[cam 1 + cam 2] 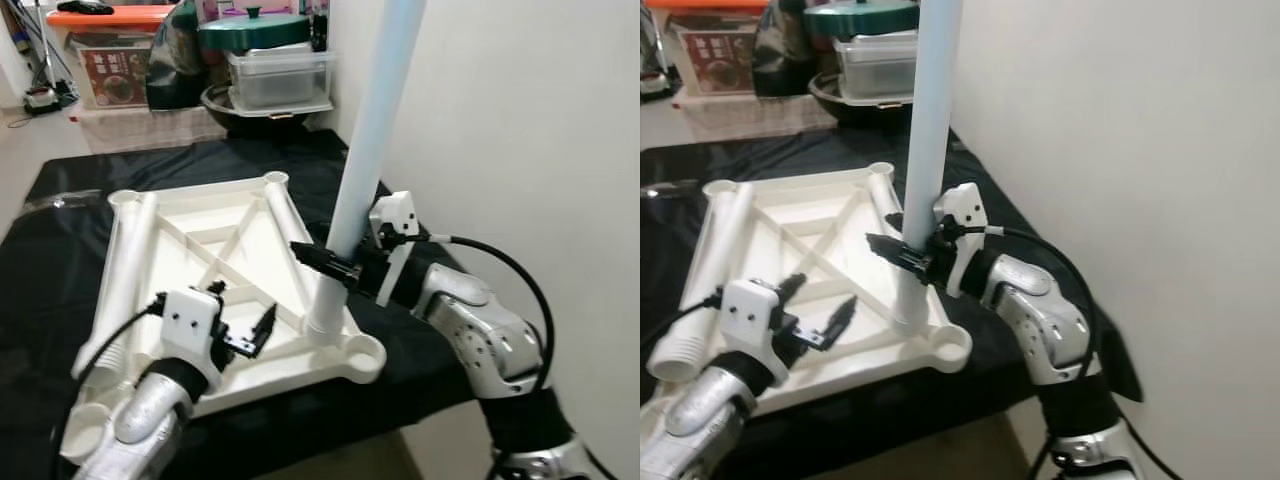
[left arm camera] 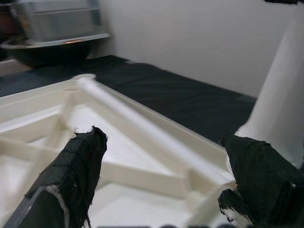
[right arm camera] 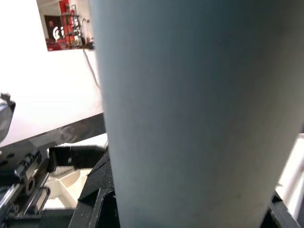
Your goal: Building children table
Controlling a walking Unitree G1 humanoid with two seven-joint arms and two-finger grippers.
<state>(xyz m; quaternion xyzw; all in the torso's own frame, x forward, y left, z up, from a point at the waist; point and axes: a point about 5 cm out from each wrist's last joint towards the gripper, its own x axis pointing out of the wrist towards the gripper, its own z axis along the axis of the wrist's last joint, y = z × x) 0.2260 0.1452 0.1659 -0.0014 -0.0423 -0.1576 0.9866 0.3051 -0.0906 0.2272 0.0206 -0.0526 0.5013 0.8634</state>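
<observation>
The white plastic table top (image 1: 225, 290) lies upside down on a table covered with a black cloth (image 1: 90, 190), ribbed underside facing up. One pale table leg (image 1: 368, 150) stands nearly upright with a slight tilt, its lower end held beside the corner socket on the near right side of the top. This socket (image 1: 365, 355) is open. Two further white legs (image 1: 125, 275) lie along the left and right edges of the top, the left one with its threaded end toward the robot.

The right gripper (image 1: 335, 262) is clamped around the standing leg above its lower end, one black finger on each side of the tube. In the right wrist view the leg (image 3: 199, 109) stands directly against the camera.

The left gripper (image 1: 248, 338) hovers over the near edge of the top, to the left of the standing leg, jaws spread wide and holding nothing. In the left wrist view its two padded fingers (image 2: 78, 166) frame the ribs of the top, with the base of the standing leg beside one of them.

Beyond the table are a clear plastic storage box (image 1: 280, 78), a dark green lid (image 1: 255, 30) on top of it and an orange-lidded bin (image 1: 110, 50). A white wall (image 1: 520, 130) is on the right.
</observation>
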